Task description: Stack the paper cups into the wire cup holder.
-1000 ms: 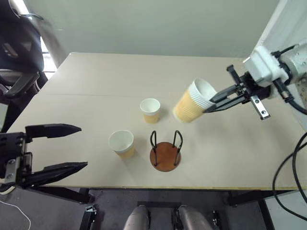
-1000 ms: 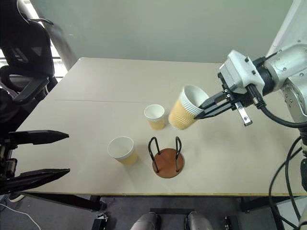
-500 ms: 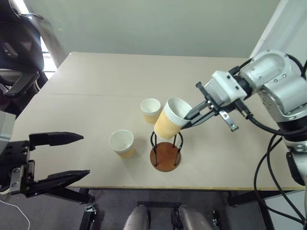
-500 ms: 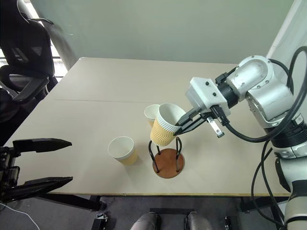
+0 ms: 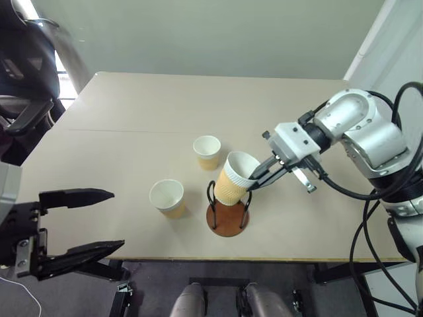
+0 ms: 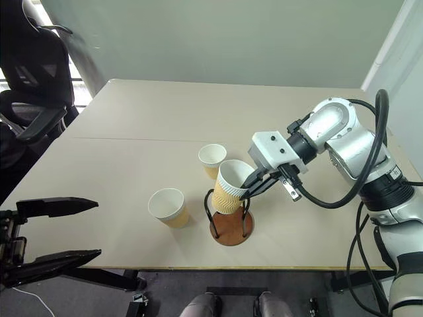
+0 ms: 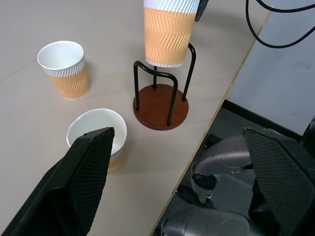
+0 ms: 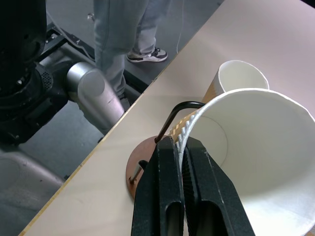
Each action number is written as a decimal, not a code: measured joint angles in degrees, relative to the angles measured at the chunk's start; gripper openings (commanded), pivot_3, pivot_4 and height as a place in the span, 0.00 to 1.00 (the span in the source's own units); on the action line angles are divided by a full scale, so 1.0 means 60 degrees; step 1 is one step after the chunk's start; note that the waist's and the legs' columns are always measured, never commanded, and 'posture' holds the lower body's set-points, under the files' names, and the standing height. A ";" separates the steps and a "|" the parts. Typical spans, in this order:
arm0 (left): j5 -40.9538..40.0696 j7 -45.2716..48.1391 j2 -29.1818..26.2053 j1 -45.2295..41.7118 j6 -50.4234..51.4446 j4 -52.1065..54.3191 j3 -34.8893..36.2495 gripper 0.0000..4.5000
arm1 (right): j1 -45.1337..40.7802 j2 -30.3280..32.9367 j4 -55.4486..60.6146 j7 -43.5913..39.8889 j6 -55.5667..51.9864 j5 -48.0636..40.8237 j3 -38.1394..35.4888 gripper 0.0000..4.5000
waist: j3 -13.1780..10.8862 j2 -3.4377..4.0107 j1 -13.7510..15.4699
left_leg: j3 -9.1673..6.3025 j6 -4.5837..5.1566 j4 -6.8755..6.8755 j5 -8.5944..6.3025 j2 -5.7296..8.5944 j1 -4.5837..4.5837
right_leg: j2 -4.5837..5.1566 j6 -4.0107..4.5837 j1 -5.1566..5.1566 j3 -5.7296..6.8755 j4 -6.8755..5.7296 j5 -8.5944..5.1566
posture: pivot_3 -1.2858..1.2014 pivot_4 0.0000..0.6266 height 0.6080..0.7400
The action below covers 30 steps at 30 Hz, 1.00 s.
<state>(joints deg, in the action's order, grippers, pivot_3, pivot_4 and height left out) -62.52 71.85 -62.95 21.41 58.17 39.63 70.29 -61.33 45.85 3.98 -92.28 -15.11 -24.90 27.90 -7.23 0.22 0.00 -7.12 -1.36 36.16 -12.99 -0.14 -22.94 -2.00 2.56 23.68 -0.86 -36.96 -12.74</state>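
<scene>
The right gripper [image 5: 256, 181] pinches the white rim of one paper cup [image 5: 233, 177], one finger inside and one outside the wall, its fingers pressed together on the paper; this held cup is tilted, mouth toward two o'clock, and its tan base sits at the top of the wire cup holder [image 5: 228, 210], between the two black wire loops and above the reddish-brown disc; in the left wrist view its bottom hangs clear of the disc, so it is not yet seated. The holder stands near the front edge of the table [image 5: 132, 105], at about six o'clock from the table's middle. A second cup [image 5: 207, 152] stands upright just at eleven o'clock from the holder, close behind the held cup; a third cup [image 5: 168, 198] stands upright at nine o'clock from the holder, a little apart from it. The left gripper [image 5: 99, 221] hangs off the table's front left corner, well apart from the cups, its two black fingers spread wide with nothing between them. At the far left stands a black office chair [image 6: 30, 72].
</scene>
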 measured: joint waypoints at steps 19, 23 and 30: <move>-0.0118 -0.0156 -0.0104 -0.0012 -0.0031 -0.0030 0.0052 1.00 | 0.0504 -0.0181 0.0358 0.0000 0.0171 0.0903 0.0036 0.35 | 0.0000 0.0000 0.0001 | -0.0001 -0.0007 0.0000 -0.0006 -0.0001 0.0000 | 0.0000 0.0001 0.0000 0.0000 0.0000 0.0002 | 0.52 0.24 1.00; -0.0097 -0.0143 -0.0165 -0.0027 -0.0068 -0.0077 0.0009 1.00 | 0.0499 -0.0299 0.0134 0.0000 0.0207 0.1107 0.0033 0.66 | 0.0000 0.0000 0.0001 | 0.0000 -0.0008 0.0000 -0.0008 -0.0001 0.0003 | 0.0000 0.0002 0.0000 0.0000 0.0001 0.0002 | 0.52 0.24 1.00; 0.0722 -0.0043 -0.0489 -0.0058 -0.0581 -0.0321 -0.0760 1.00 | 0.0348 -0.0142 -0.0529 0.0005 0.0051 0.1296 -0.0472 1.00 | -0.0001 0.0001 0.0055 | -0.0004 -0.0009 0.0006 -0.0011 0.0000 -0.0007 | 0.0002 0.0003 0.0008 0.0000 0.0004 0.0003 | 0.52 0.24 1.00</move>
<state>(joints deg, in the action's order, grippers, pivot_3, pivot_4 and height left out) -58.18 71.59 -65.89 21.06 54.68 37.70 65.73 -59.25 45.00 0.81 -92.25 -14.80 -17.12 25.07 -7.23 0.23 0.33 -7.14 -1.41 36.19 -13.06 -0.14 -22.99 -1.99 2.57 23.73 -0.86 -36.94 -12.72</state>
